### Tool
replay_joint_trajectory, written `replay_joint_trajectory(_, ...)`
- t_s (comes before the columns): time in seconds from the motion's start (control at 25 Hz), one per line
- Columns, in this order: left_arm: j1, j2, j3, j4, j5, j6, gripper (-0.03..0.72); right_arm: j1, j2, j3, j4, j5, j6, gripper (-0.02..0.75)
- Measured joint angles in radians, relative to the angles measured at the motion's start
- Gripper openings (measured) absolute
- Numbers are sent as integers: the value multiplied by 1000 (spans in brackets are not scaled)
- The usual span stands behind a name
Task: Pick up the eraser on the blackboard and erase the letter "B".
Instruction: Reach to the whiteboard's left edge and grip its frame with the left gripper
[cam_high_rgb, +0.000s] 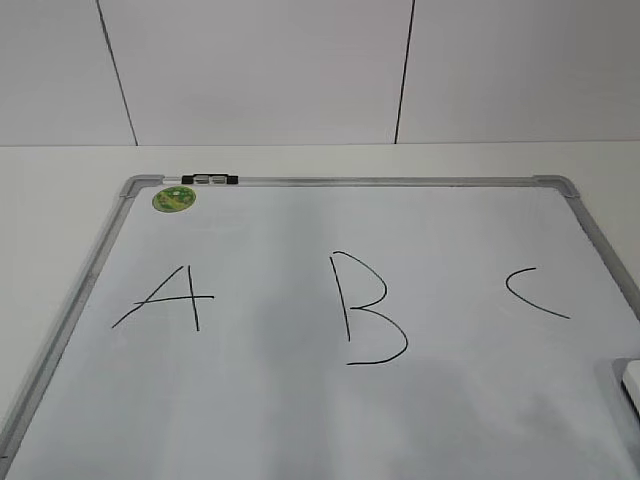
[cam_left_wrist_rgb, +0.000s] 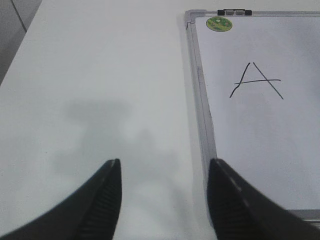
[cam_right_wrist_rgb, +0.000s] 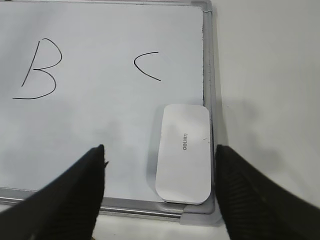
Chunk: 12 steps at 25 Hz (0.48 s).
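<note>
Between the right claw's (cam_right_wrist_rgb: 159, 155) spread fingers lies the eraser (cam_right_wrist_rgb: 183, 153), flat on the blackboard (cam_right_wrist_rgb: 100, 130), hard against its right frame near the lower corner. Grey print on the eraser's top reads "deli" upside down, I think; small, hard to be sure. Right claw wide open, holding nothing, touching nothing, hovering above the board. Ahead and to the left of it sits the letter "B" (cam_right_wrist_rgb: 40, 70), black, intact; letter C (cam_right_wrist_rgb: 147, 66) is straight ahead of the claw. Left claw (cam_left_wrist_rgb: 164, 167) is also released and empty, over the white desk (cam_left_wrist_rgb: 100, 75), its right finger above the board's left frame. Ahead-right of it: letter A (cam_left_wrist_rgb: 256, 80), round green sticker (cam_left_wrist_rgb: 219, 23), text unreadable, and a black-silver hanging clip on the top frame.
</note>
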<state>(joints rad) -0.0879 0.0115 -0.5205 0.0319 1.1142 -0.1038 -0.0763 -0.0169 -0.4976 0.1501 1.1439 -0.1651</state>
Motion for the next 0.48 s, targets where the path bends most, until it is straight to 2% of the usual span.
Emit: replay_joint_trajectory(0.48, 0, 0, 0, 0, 0, 0, 391, 0, 0, -42, 0, 24, 5, 548)
